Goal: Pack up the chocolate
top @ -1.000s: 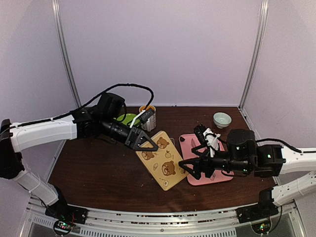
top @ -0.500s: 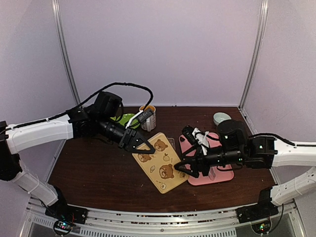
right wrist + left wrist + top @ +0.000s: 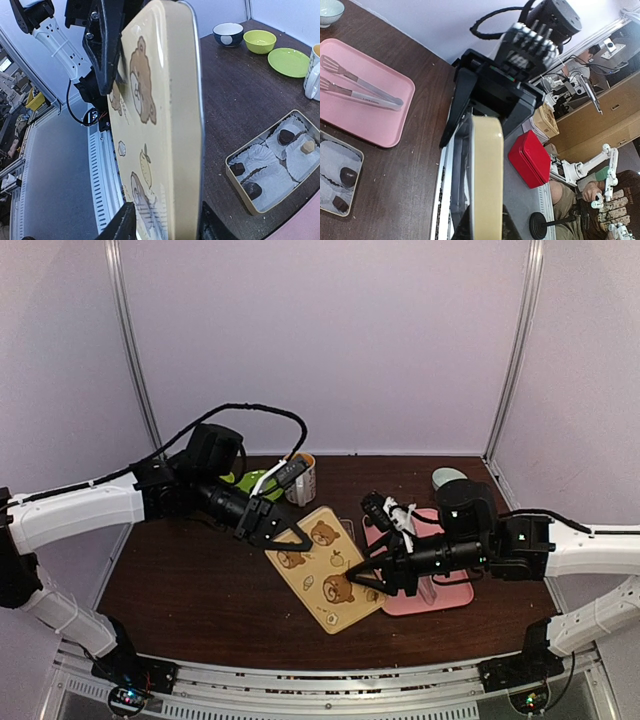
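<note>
My left gripper holds the tan bear-printed tin lid (image 3: 325, 565) tilted above the table. My left gripper (image 3: 288, 534) is shut on its far-left edge and my right gripper (image 3: 366, 576) is closing on its near-right edge. The lid fills the right wrist view (image 3: 160, 125) and shows edge-on in the left wrist view (image 3: 487, 175). The open tin base (image 3: 235, 182) lies on the table with white paper cups. In it are dark chocolate lumps (image 3: 286, 136) (image 3: 252, 189) and one lighter lump (image 3: 308, 146). Two chocolates (image 3: 347, 176) also show in the left wrist view. In the top view the lid hides the base.
A pink tray (image 3: 440, 595) lies under my right arm, with metal tongs (image 3: 360, 87) on it. A mug (image 3: 303, 477), a green plate (image 3: 250, 480) and a pale bowl (image 3: 447, 477) stand at the back. A dark bowl (image 3: 227, 34) and a yellow-green bowl (image 3: 259, 40) stand far left.
My left arm has moved the lid only a little. My right arm has reached further left across the pink tray. My left grip stays shut and my right gripper is closing.
</note>
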Robot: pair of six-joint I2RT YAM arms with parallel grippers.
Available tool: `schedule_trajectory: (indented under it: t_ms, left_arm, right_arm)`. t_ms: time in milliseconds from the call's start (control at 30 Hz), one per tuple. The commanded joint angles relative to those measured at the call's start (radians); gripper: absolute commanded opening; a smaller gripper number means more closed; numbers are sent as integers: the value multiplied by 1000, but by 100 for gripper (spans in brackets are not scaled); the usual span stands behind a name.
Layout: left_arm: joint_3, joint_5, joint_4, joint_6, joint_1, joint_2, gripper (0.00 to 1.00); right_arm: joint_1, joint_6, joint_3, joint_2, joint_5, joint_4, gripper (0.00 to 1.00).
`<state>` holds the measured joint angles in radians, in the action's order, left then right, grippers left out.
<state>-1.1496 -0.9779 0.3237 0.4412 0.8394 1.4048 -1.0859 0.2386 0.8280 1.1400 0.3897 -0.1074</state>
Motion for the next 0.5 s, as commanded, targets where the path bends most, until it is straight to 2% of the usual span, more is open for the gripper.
schedule_trajectory:
  t_ms: [0, 200, 300, 367, 467]
  left_arm:
    - [8, -61, -97, 13, 3, -38, 0]
    - [5, -13, -56, -15, 2, -40, 7]
    - [6, 19, -48, -28, 1, -40, 17]
    - [8, 59, -40, -37, -1, -41, 27]
    - [22, 149, -41, -21, -17, -57, 55]
  right_arm:
    - [2, 12, 18, 9, 49, 52, 36]
    - [4, 23, 8, -3, 34, 71, 17]
    - [6, 37, -6, -17, 9, 91, 8]
    - [5, 47, -15, -29, -3, 103, 6]
    - [11, 67, -30, -49, -17, 118, 5]
